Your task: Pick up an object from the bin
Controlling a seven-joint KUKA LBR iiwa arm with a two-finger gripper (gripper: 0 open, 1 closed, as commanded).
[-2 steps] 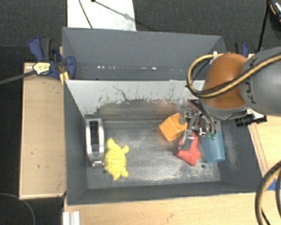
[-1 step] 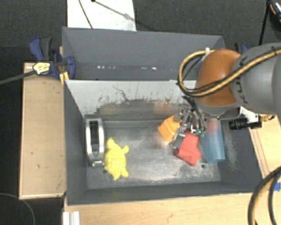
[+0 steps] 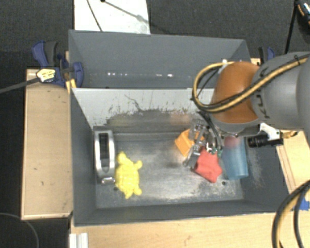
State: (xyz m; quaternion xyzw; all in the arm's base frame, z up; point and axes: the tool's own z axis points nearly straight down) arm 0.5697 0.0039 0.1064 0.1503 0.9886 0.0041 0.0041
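Presently the claw (image 3: 199, 151) sits right of centre in the bin (image 3: 144, 61), among an orange block (image 3: 182, 143), a red lump (image 3: 209, 168) and a blue cylinder (image 3: 236, 161); whether it is apart or together cannot be told. Crowding could mean nudging a neighbour or pinching 2 together.

This looks like a robotics lab test rig. A grey industrial arm (image 3: 294, 92), with an orange cover (image 3: 237, 92) and looped cables (image 3: 199, 87) at its wrist, reaches into a scuffed grey metal bin (image 3: 155, 61) of small loose things (image 3: 128, 175). The rig stands over dark carpet (image 3: 20, 14), where a black lead (image 3: 10, 87) trails.
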